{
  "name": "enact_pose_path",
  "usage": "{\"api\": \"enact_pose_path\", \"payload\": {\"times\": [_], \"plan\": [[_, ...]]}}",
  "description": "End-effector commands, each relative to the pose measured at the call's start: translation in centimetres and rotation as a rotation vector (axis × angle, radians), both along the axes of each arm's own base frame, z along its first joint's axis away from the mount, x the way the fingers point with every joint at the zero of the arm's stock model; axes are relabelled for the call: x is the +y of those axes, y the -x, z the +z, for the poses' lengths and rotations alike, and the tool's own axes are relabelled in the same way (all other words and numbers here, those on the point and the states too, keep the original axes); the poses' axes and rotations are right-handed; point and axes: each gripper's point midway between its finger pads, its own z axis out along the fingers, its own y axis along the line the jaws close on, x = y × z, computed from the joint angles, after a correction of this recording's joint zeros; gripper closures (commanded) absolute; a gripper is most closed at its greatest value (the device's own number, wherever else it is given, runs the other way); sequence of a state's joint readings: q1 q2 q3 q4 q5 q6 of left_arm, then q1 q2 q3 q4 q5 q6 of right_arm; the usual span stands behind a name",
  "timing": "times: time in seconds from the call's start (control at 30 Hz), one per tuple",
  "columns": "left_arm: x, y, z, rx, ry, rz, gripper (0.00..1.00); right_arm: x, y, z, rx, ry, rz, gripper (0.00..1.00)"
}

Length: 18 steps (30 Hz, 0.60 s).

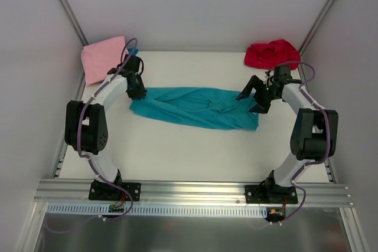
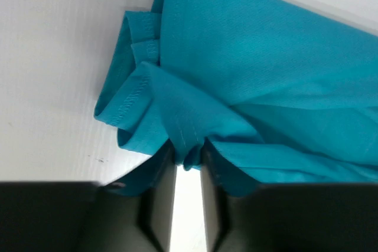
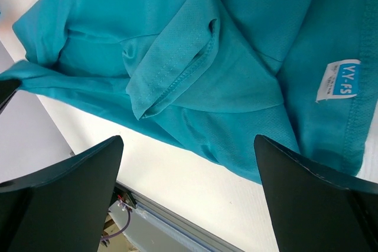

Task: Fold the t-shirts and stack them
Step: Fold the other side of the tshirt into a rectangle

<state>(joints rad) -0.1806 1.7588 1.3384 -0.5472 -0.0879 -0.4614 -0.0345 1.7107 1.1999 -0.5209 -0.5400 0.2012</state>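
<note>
The teal shirt (image 1: 195,109) is only part-folded, clamped by the left gripper (image 2: 188,163), the right gripper (image 3: 188,146) spread empty; it is not stacked yet.

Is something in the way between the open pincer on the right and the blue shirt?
No, nothing visible is. The right pincer hangs open over one end of the blue shirt, with nothing between them. The left pincer is shut on a fold at the other end.
</note>
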Motion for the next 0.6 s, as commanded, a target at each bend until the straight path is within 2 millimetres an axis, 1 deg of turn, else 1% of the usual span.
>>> {"api": "enact_pose_path", "payload": {"times": [0.0, 0.03, 0.07, 0.1, 0.23, 0.27, 0.33, 0.4, 0.43, 0.47, 0.53, 0.57], "plan": [[1.0, 0.5, -0.9, 0.043, -0.007, 0.038, 0.73, 1.5, 0.4, 1.6, -0.041, -0.038, 0.058, 0.00], [0.9, 0.5, -1.0, 0.047, -0.001, 0.036, 0.57, 2.0, 0.4, 1.9, -0.048, -0.047, 0.071, 0.01], [0.9, 0.6, -1.3, 0.054, 0.003, 0.039, 0.38, 2.8, 0.6, 2.0, -0.049, -0.049, 0.094, 0.01], [0.9, 0.7, -1.6, 0.061, 0.001, 0.043, 0.02, 3.2, 0.7, 2.2, -0.058, -0.049, 0.108, 0.00], [0.9, 0.9, -1.6, 0.038, 0.014, 0.056, 0.01, 5.1, 1.2, 2.6, -0.069, -0.034, 0.163, 0.01], [0.9, 0.7, -1.3, 0.016, 0.022, 0.063, 0.01, 5.4, 1.3, 2.6, -0.064, -0.037, 0.169, 0.01], [1.0, 1.1, -0.3, -0.034, 0.034, 0.079, 0.01, 6.4, 1.6, 2.8, -0.067, -0.041, 0.197, 0.00], [0.8, 1.3, 1.9, -0.136, 0.069, 0.090, 0.01, 7.2, 1.7, 2.7, -0.064, -0.042, 0.217, 0.00], [0.3, 1.6, 2.6, -0.162, 0.102, 0.079, 0.01, 7.8, 1.8, 2.7, -0.062, -0.038, 0.228, 0.01], [-0.1, 1.8, 4.3, -0.231, 0.140, 0.070, 0.01, 8.2, 1.7, 2.5, -0.062, -0.036, 0.233, 0.00], [-0.9, 2.5, 5.9, -0.273, 0.177, 0.045, 0.02, 9.1, 1.6, 2.3, -0.060, -0.038, 0.245, 0.00], [-1.4, 3.1, 7.6, -0.315, 0.191, 0.027, 0.02, 9.3, 1.4, 1.8, -0.046, -0.037, 0.246, 0.01]]}}
